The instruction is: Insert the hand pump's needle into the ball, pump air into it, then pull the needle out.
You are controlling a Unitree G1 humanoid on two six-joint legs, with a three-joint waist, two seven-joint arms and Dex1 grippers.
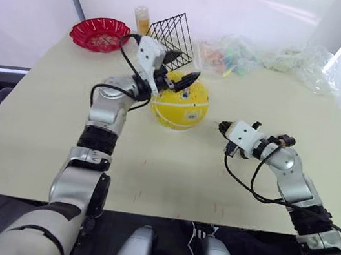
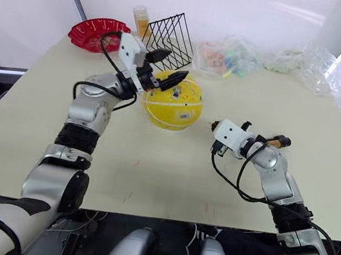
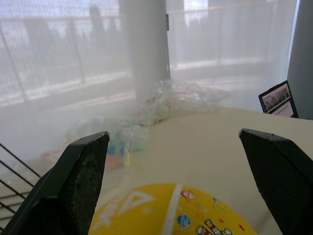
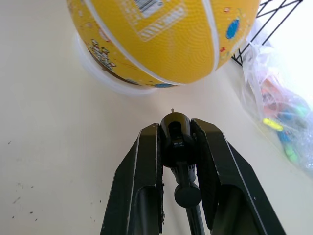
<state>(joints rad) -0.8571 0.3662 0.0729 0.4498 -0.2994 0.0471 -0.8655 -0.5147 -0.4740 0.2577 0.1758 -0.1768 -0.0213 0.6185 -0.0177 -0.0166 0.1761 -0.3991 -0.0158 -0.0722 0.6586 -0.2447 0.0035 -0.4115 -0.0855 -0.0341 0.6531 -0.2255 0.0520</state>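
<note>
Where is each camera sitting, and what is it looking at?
Left eye view: on the head, looking down at the table; both arms show, left gripper open over the ball.
Right eye view: beside it on the head, same scene; right gripper beside the ball.
Left wrist view: on the left wrist, looking over the ball's top toward plastic bags; two black fingers spread wide.
Right wrist view: on the right wrist, facing the ball's side; fingers clamp the black fitting, the needle pointing at the ball.
Shared: all four show the ball.

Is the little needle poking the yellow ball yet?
Apart. In the right wrist view, bare table shows between the needle tip, held in the right gripper, and the ball.
</note>
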